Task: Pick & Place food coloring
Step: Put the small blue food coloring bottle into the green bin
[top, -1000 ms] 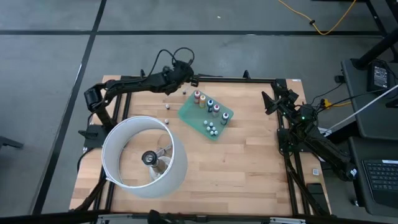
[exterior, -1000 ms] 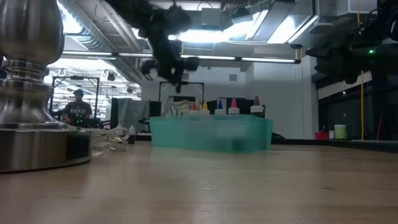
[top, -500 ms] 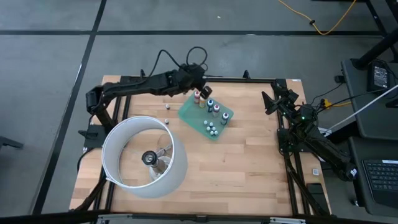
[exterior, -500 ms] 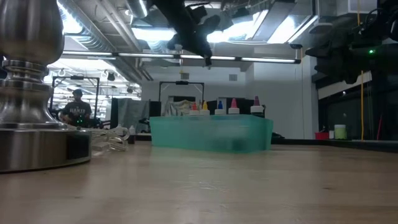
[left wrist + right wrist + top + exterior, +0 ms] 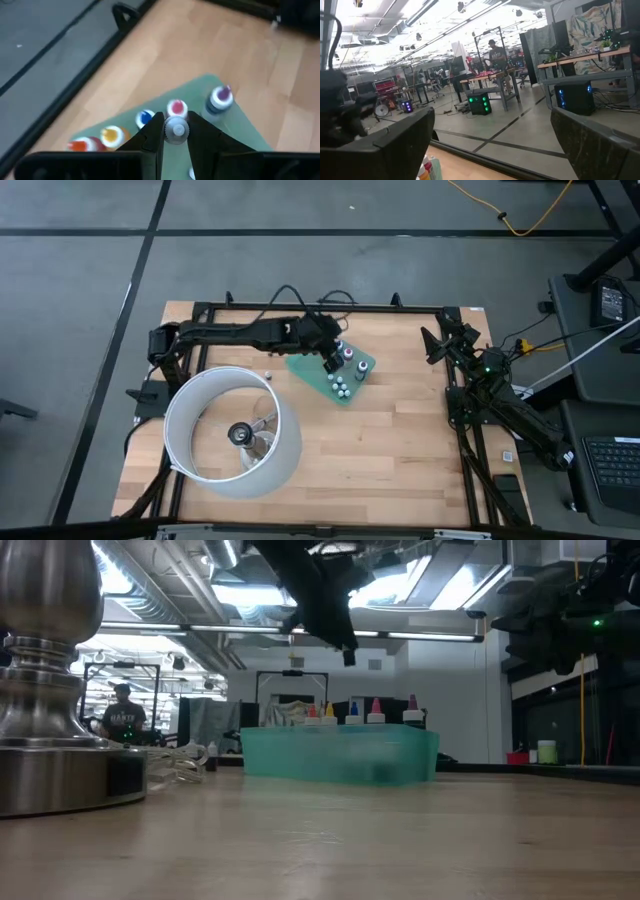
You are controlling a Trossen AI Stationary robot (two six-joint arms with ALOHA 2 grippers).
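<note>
1. Food coloring, stray bottles (image 5: pixel 268 374): two pale ones sit on the bare table just left of the green sheet (image 5: pixel 305 367), well apart from the rest. Too small to tell how they lie.
2. Food coloring, coloured row (image 5: pixel 145 117): orange, yellow, blue, pink and purple caps stand upright on the sheet, long axes vertical, nozzles up.
3. Food coloring, held bottle (image 5: pixel 175 128): pale grey-white, pinched between the fingers of my left tool (image 5: pixel 175 134). Its cap faces my wrist camera, so its long axis runs along the fingers, tilted well off vertical, over the sheet near the pink bottle (image 5: pixel 176 107).
4. Left tool: closed on that bottle, raised above the tray-like sheet in the low view, hovering over the far row.
5. Food coloring, pale cluster (image 5: pixel 340 387): small white bottles on the sheet's near part; their orientation cannot be read.
6. Right tool (image 5: pixel 437 342): wide open, holding nothing, parked at the table's right edge.
7. Risks, as I judge them: lowering too close to the pink or blue bottle could topple a neighbour; releasing while tilted could let the narrow bottle fall and roll off the sheet.
</note>
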